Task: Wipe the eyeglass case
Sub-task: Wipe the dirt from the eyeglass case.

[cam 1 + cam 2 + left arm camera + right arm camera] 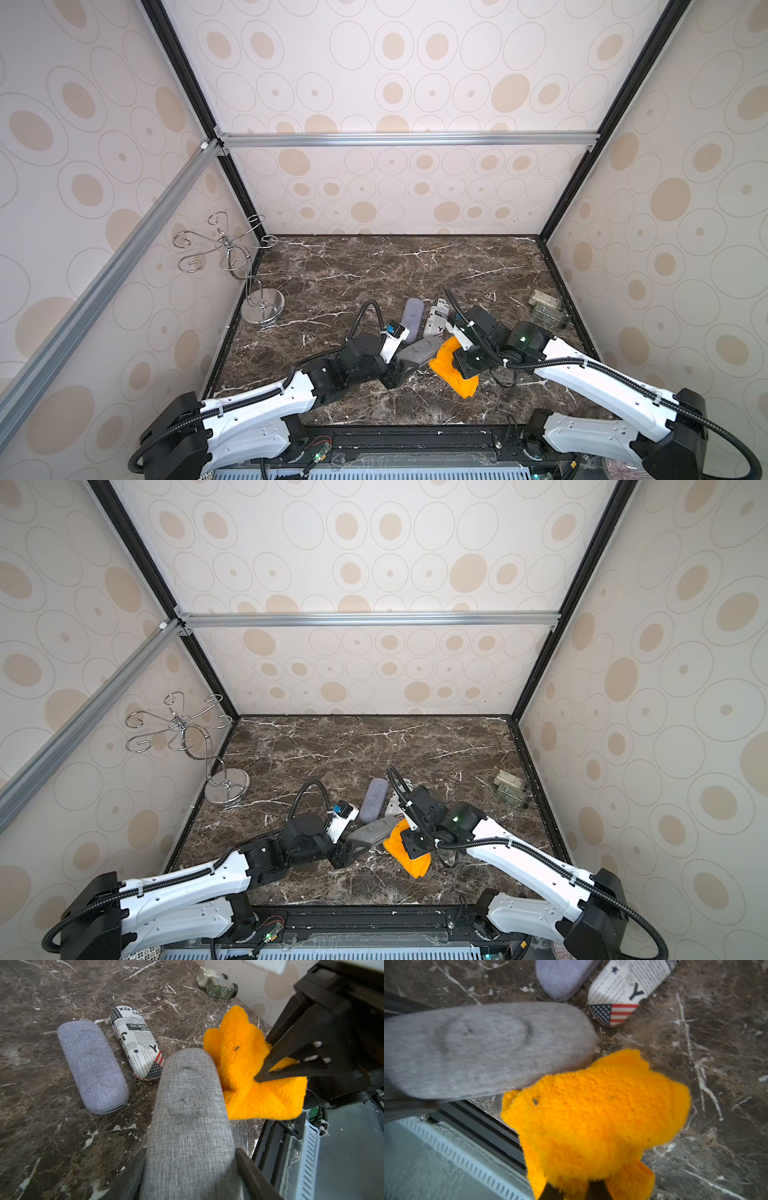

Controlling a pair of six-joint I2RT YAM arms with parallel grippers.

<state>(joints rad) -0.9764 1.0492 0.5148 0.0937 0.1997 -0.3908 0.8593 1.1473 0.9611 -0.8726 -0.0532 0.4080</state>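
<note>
My left gripper [190, 1150] is shut on one end of a grey fabric eyeglass case [191, 1103], which it holds above the marble table near the front edge. In both top views the case [419, 349] [372, 828] points right, away from the left gripper [408, 365]. My right gripper [575, 1188] is shut on a fluffy orange cloth [591, 1122]. The cloth [245, 1084] rests against the side of the grey case [477, 1047] near its free end. The right gripper [459, 365] sits just right of the case, and the cloth [451, 374] hangs below it.
A lavender case [412, 313] and a newspaper-print case [436, 318] lie side by side just behind the held one. Two spice jars [546, 309] lie at the right wall. A chrome hook stand [232, 266] stands at the left wall.
</note>
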